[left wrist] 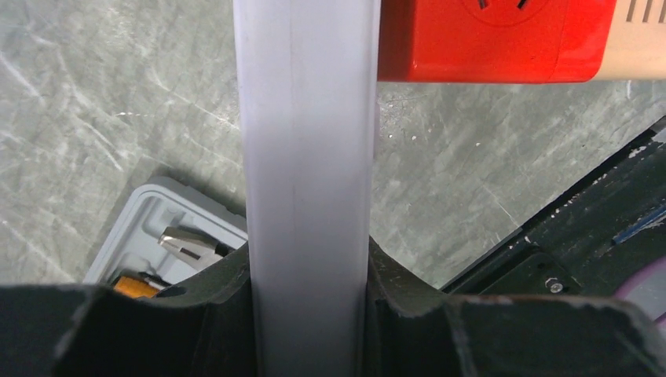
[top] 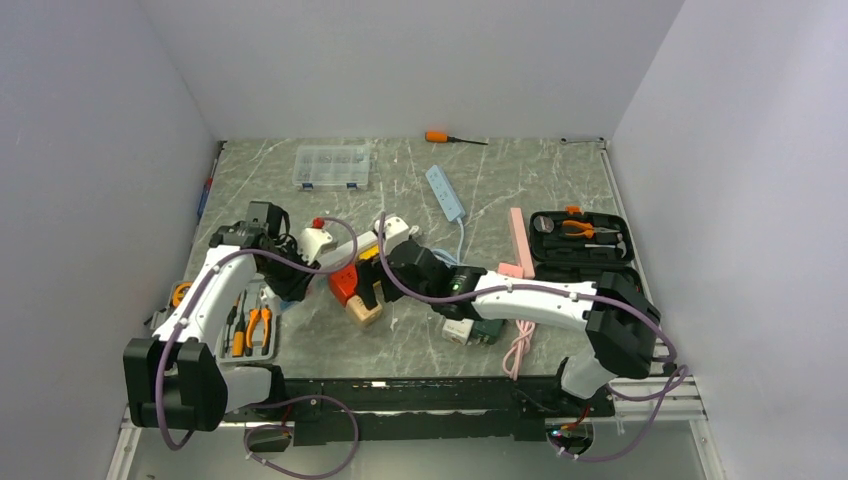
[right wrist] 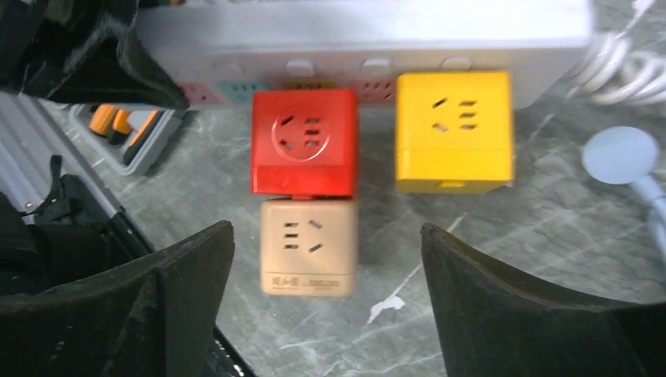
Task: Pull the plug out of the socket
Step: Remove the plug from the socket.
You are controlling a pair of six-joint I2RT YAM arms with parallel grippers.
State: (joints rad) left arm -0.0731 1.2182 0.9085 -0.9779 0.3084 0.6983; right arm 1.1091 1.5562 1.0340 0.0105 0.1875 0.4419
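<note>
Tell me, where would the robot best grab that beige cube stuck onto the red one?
Grip the beige cube by its two flat side faces, coming from its free end, opposite the red cube. Those faces are bare and parallel, and the right gripper has its open fingers either side.

A screwdriver lies near a clear box.
</note>
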